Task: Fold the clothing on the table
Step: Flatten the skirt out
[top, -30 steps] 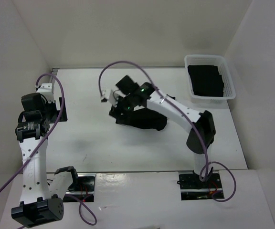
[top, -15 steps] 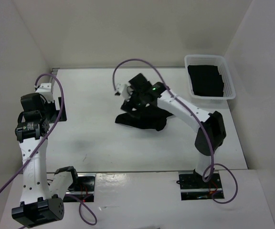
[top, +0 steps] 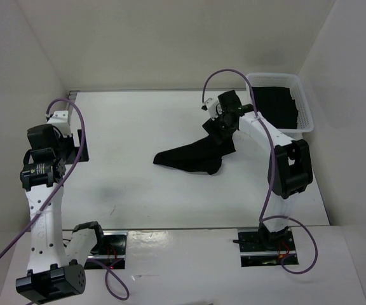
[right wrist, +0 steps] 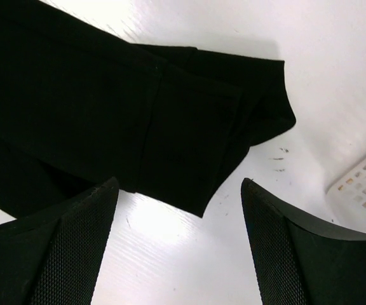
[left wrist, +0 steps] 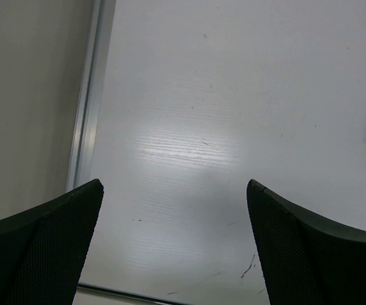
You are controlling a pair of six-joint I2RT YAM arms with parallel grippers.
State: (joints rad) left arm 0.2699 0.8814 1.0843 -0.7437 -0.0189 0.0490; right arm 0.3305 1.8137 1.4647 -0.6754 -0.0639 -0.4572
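– Right gripper first: what do we log for the jaws?
– We log them parted wide, nothing pinched between. On the wrist view only the left finger overlaps the clothing, the right one is over bare table, with a folded edge and a strip of bare white table showing in the gap.
– Is it touching the fabric?
– We cannot tell; the overhead view only puts it at the garment's far right end.
– Where does the clothing lie?
– It lies right of centre on the table, a rumpled black strip running from under that gripper down toward the left, flat on the surface.
– And the left gripper?
– Its jaws are spread fully and hold nothing. It sits well apart from the clothing, over bare tabletop by the grey rail on the left edge.
– Anything else we should note?
– A white lattice basket stands in the far right corner with dark fabric inside, near the garment but not touching it.
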